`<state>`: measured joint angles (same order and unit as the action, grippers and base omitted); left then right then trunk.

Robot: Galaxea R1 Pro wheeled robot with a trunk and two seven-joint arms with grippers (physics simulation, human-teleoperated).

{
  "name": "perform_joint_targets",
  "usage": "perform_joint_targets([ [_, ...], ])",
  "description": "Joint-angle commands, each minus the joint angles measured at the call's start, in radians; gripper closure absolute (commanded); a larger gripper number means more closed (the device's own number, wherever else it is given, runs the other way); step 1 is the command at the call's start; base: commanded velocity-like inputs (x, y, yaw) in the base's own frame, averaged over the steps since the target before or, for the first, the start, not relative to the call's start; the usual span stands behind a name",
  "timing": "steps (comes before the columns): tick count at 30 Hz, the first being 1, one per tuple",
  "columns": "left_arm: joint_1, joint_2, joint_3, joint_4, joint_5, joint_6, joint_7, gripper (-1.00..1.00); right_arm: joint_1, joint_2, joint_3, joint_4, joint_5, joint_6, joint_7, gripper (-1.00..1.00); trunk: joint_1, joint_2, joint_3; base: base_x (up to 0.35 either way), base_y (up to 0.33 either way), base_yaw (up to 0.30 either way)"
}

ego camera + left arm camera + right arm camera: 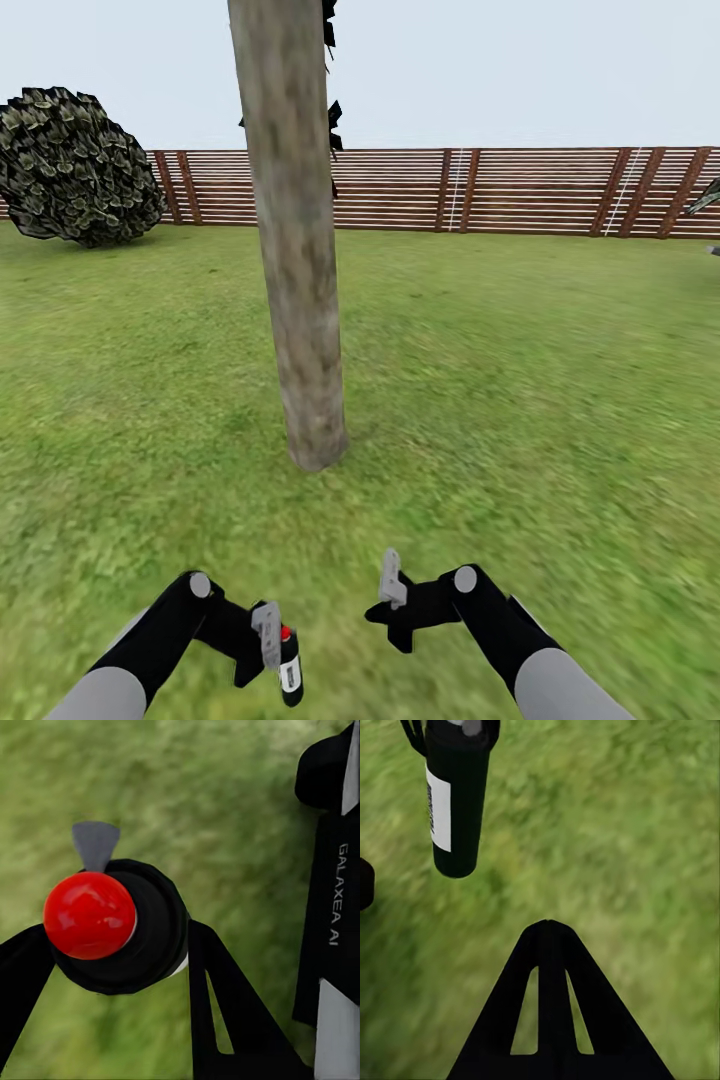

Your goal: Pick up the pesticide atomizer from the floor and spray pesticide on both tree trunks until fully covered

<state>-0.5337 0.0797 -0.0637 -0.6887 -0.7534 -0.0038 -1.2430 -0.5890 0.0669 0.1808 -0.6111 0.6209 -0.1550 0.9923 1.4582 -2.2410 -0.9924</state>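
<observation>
Left gripper (272, 640) low before the trunk (295, 240), clamped on atomizer (288, 668); right gripper (392, 592) pressed closed, empty. Red cap (89, 915) clear at left wrist.

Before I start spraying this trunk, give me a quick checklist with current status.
1. Pesticide atomizer held in left claw: ok, fingers sit either side of it in the left wrist view.
2. Red top unobstructed: ok.
3. Tree trunk straight ahead: ok.
4. Nozzle aimed at trunk: cannot tell.
5. Right claw free, shut, apart from the atomizer: ok.
6. Pesticide on bark: not ok, no white specks visible.
</observation>
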Motion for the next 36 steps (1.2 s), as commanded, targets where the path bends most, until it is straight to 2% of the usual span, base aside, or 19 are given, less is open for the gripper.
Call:
perform_joint_targets([
  [1,0.0,-0.004,-0.007,0.0,0.0,0.0,0.006,1.0,0.0,0.003,0.0,-0.001,0.002,0.0,0.0,1.0,0.0,0.0,0.0,0.0,0.0,0.0],
  [6,0.0,-0.023,-0.036,0.0,0.0,0.001,0.059,1.0,0.0,0.008,0.0,-0.032,0.005,0.0,0.001,1.0,0.0,0.0,0.0,0.0,0.0,0.0],
  [10,-0.001,-0.037,-0.072,0.0,0.0,0.002,0.069,1.0,0.0,0.021,0.0,-0.038,0.005,0.0,0.002,1.0,0.0,0.0,0.0,0.0,0.0,0.0],
  [13,-0.002,-0.053,-0.084,0.0,0.0,0.002,0.071,1.0,0.0,0.031,0.0,-0.039,0.005,0.0,0.003,1.0,0.0,0.0,0.0,0.0,0.0,0.0],
  [22,-0.004,-0.086,-0.088,-0.002,-0.001,0.001,0.071,1.0,0.0,0.039,0.0,-0.04,0.005,0.0,0.003,1.0,0.0,0.0,0.0,0.0,0.0,0.0],
  [29,-0.004,-0.089,-0.085,-0.033,0.001,0.002,0.075,1.0,0.0,0.039,0.0,-0.041,0.005,0.0,0.003,1.0,0.0,0.0,0.0,0.0,0.0,0.0],
  [36,-0.003,-0.091,-0.084,-0.041,0.003,0.001,0.124,1.0,0.0,0.05,0.0,-0.04,0.005,0.0,0.003,1.0,0.0,0.0,0.0,0.0,0.0,0.0],
])
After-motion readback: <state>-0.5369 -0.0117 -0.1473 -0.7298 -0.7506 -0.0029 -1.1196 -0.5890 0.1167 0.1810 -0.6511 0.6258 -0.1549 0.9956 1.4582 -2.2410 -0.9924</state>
